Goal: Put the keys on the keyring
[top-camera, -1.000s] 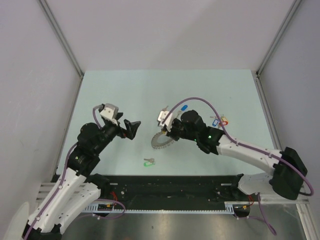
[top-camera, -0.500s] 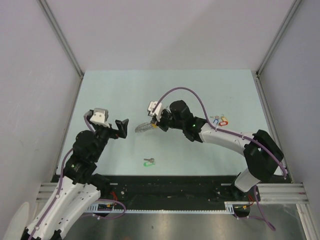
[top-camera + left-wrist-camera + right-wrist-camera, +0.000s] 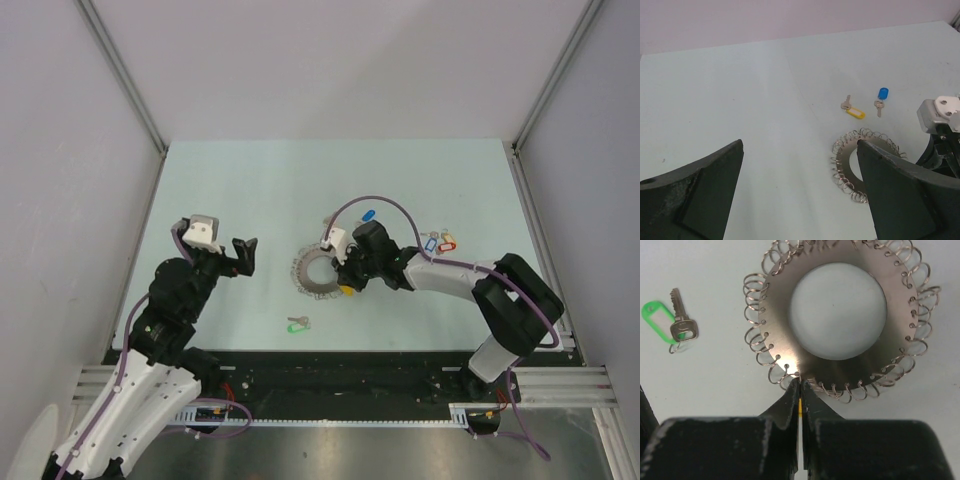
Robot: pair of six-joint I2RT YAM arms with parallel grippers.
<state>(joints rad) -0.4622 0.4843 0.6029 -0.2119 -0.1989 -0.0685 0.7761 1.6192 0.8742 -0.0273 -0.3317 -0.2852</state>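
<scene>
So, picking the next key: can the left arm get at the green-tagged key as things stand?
Probably yes. The green-tagged key lies alone on the table near the open left gripper; nothing stands between them.

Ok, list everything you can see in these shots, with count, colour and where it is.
keyring: one, silver, fringed with wire loops, table centre
green-tag key: one, near edge, in front of the keyring
blue-tag key: one, beyond the keyring
yellow-tag key: one, lying beside the blue-tag key
bunch of tagged keys: count unclear, red and blue tags, table's right side
yellow tag: one, behind the right gripper's fingers, its key hidden
table: one, pale green
left gripper: black, open, hovering left of the keyring
right gripper: black, shut, tips at the keyring's rim
</scene>
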